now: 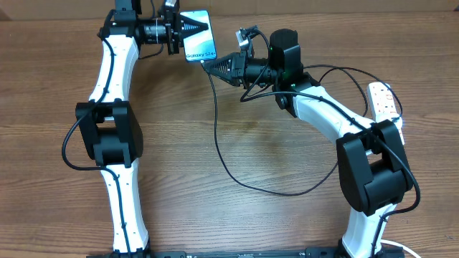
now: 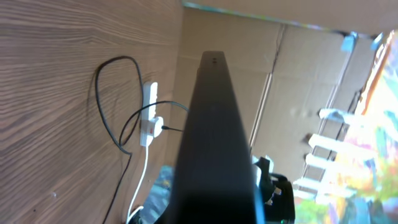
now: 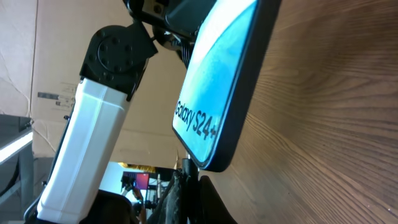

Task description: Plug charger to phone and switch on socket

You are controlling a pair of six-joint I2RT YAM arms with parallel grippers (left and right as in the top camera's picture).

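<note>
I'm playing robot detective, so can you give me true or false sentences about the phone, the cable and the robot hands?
1. The slim smartphone with the light blue screen lies alone on the brown wooden table. False: the left hand is shut on it.
2. Its screen reads "Galaxy S24+". True.
3. The long thin charger cable is red. False: it is black and loops over the table.
4. The white power strip lies beside the right arm. True.
5. The right hand is far from the smartphone. False: it is shut on the cable's end, right at the phone's short edge near the text.
</note>
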